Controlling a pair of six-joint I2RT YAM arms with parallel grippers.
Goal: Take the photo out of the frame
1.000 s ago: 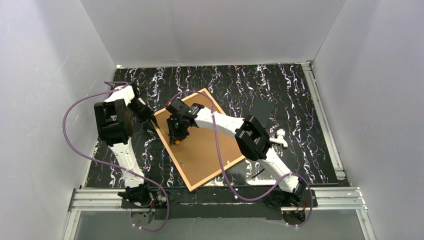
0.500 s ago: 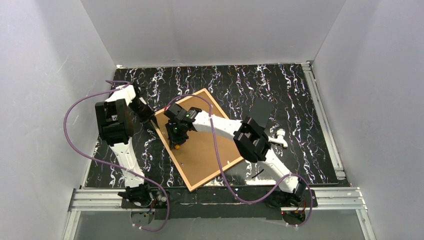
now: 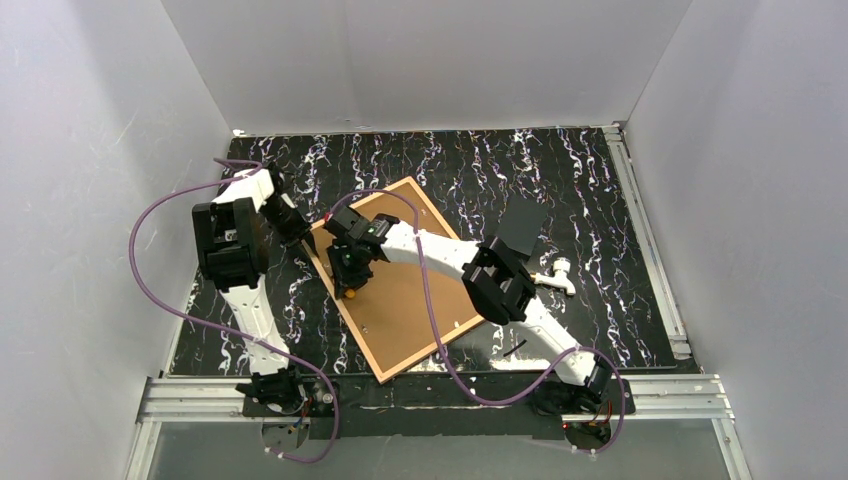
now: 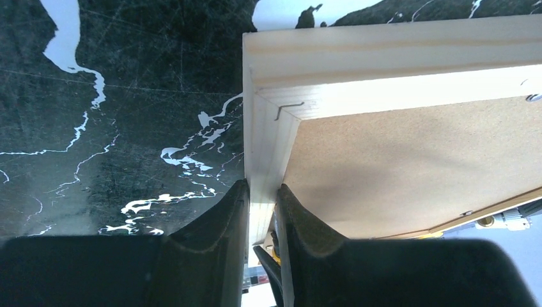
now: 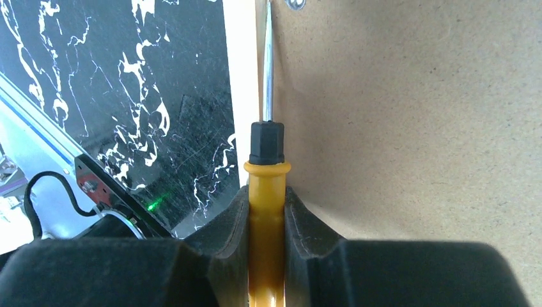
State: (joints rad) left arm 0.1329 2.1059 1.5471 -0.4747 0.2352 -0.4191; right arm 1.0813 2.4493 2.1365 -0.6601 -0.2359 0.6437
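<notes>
The frame (image 3: 345, 318) lies face down and askew on the black marbled table, its brown backing board (image 3: 410, 300) facing up. The photo's printed face is hidden beneath that board. My left gripper (image 3: 300, 238) is shut on the frame's pale wood strip (image 4: 383, 57) near a corner, one finger outside and one inside (image 4: 262, 188). My right gripper (image 3: 350, 278) is shut on a yellow-handled screwdriver (image 5: 266, 176), gripper (image 5: 266, 195). The steel shaft runs along the seam between the strip (image 5: 241, 77) and the backing board (image 5: 409, 128), toward a metal tab (image 5: 295, 4).
A small black rectangle (image 3: 522, 228) lies flat on the table right of the frame. A small white object (image 3: 558, 272) sits near the right arm's elbow. Grey walls close in three sides, with aluminium rails along the right (image 3: 650, 250) and the near edge.
My right gripper has slid with the screwdriver a little left, toward the frame's left strip. The left gripper and the frame have stayed put.
</notes>
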